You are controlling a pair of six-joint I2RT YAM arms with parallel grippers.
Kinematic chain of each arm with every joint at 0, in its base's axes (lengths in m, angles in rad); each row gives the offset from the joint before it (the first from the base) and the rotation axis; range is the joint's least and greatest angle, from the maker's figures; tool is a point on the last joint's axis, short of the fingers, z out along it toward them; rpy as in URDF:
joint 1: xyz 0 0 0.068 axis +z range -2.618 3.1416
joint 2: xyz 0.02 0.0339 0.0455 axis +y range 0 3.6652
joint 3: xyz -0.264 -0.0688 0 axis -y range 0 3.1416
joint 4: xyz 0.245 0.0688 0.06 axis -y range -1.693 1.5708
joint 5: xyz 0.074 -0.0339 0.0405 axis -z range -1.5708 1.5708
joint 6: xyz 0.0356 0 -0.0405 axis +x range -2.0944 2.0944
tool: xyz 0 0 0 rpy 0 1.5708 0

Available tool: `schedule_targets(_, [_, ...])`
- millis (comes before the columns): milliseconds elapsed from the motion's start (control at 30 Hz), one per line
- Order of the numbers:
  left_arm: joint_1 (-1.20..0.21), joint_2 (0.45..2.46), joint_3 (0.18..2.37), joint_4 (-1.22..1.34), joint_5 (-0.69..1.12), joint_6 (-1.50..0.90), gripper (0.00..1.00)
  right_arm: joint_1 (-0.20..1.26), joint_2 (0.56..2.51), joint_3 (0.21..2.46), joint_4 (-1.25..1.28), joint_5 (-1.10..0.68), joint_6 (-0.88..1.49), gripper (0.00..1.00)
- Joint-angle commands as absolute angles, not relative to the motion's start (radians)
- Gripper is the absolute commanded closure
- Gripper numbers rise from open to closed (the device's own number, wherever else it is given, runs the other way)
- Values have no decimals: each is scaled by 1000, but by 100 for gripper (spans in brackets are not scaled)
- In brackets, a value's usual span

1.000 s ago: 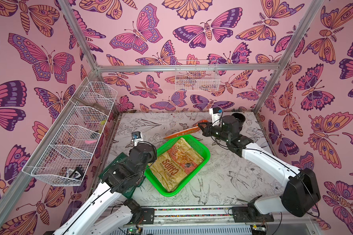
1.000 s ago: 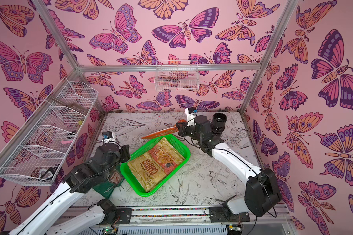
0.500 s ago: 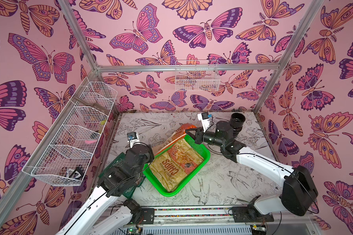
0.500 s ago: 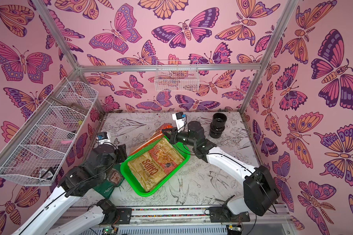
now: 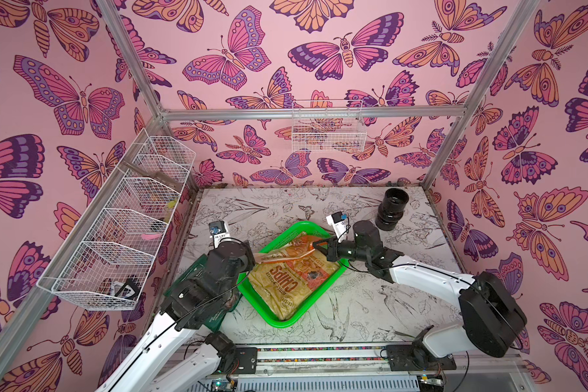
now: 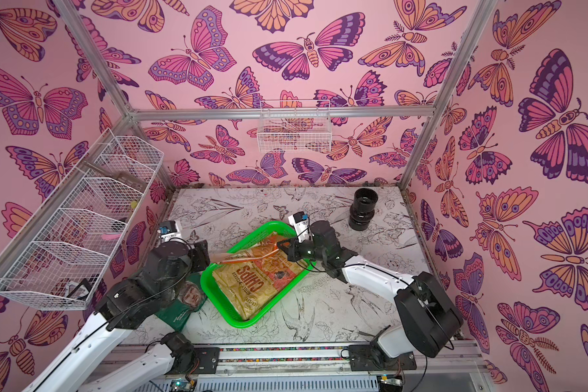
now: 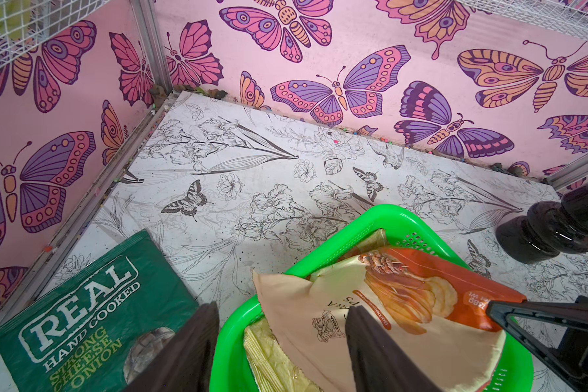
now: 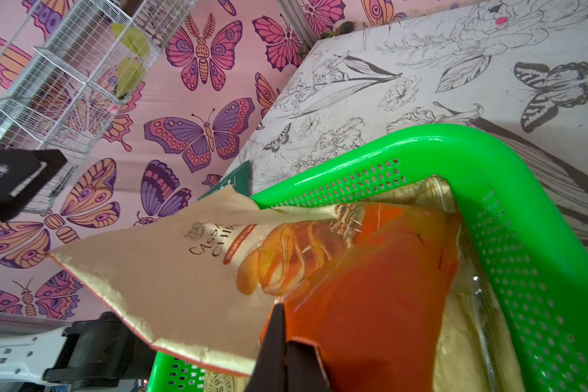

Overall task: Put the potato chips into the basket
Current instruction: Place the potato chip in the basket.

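The dark green bag point(image 7: 82, 305) read "REAL HAND COOKED STRONG CHEESE ONION". The tan bag point(image 5: 287, 283) showed "CHIPS", upside down in both top views. The cream-and-orange bag point(image 8: 184, 271) carried the cut-off words "CASSA", "CHIP" and "Barbecue Flavo".

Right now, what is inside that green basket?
A tan CHIPS bag lies flat in the basket. Over it the right end effector holds a cream-and-orange bag, one corner past the rim. Whatever lies beneath the tan bag is covered.
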State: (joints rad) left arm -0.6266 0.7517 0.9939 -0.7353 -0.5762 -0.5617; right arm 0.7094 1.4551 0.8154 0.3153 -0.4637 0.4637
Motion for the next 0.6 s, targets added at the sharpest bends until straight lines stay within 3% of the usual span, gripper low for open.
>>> schedule_targets(0, [-619,741,976,-753,-592,-571,34,707,1412,809,236,-418,377,100])
schedule_targets(567, [-607,750,969,-739,-597,-575,34,706,1369,782,81,-208,302,100])
